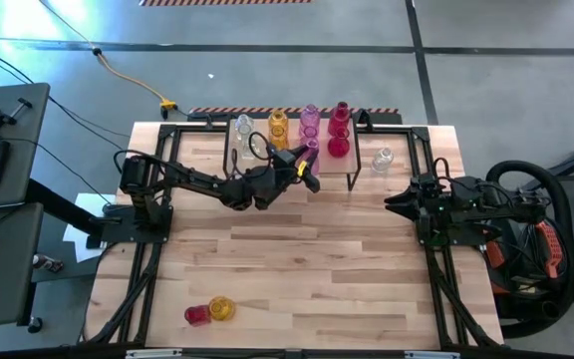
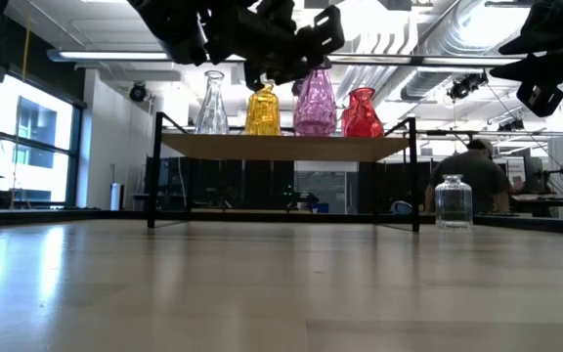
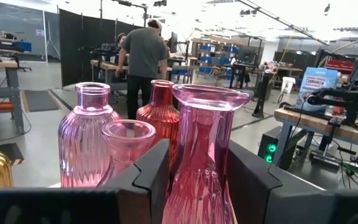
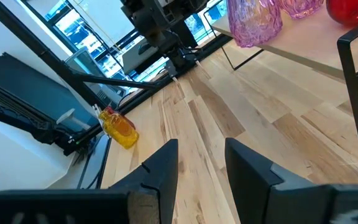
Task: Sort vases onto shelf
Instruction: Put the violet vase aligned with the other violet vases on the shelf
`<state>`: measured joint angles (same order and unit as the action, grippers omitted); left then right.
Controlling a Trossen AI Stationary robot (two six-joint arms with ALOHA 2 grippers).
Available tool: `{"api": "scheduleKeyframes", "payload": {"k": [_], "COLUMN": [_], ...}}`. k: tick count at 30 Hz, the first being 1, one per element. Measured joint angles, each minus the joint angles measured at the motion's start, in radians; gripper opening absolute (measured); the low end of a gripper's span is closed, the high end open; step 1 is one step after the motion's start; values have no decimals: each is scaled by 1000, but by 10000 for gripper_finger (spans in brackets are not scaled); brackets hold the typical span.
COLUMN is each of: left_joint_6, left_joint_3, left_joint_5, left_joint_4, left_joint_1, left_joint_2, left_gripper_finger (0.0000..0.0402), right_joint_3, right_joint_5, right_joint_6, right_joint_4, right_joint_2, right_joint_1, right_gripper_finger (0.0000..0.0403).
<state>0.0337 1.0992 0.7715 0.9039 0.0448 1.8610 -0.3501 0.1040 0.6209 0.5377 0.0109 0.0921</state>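
We see several vases on the shelf (image 1: 292, 150) (one clear vase (image 1: 383, 158) beside it, two standing near the table's front edge): left gripper (image 1: 305, 163) clamps a pink vase (image 3: 199, 162) above the shelf; right gripper (image 1: 399, 204) waits, jaws narrowly apart, empty.

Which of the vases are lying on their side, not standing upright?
None: the yellow vase and the red vase stand upright, together on the table near its front left corner. All the others stand upright, on the shelf or beside it.

The shelf (image 1: 367, 150) top is crowded with vases (image 1: 310, 122) at the middle; its right end holds red vases. A clear vase (image 1: 383, 158) stands just beside that end.
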Motion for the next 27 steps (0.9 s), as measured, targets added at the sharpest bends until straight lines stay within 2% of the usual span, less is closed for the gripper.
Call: {"api": "scheduleKeyframes", "payload": {"k": [22,27], "left_joint_6": [74,78], "left_joint_3": [0,0], "left_joint_5": [-30,-29], "left_joint_4": [-41,-46], "left_joint_1": [14,14], "left_joint_2": [0,0], "left_gripper_finger": [129,143], "right_joint_3": [0,0], "right_joint_5": [0,0], "right_joint_6": [0,0], "right_joint_4": [0,0], "right_joint_2": [0,0], "right_joint_1": [0,0], "right_gripper_finger": [114,114]}}
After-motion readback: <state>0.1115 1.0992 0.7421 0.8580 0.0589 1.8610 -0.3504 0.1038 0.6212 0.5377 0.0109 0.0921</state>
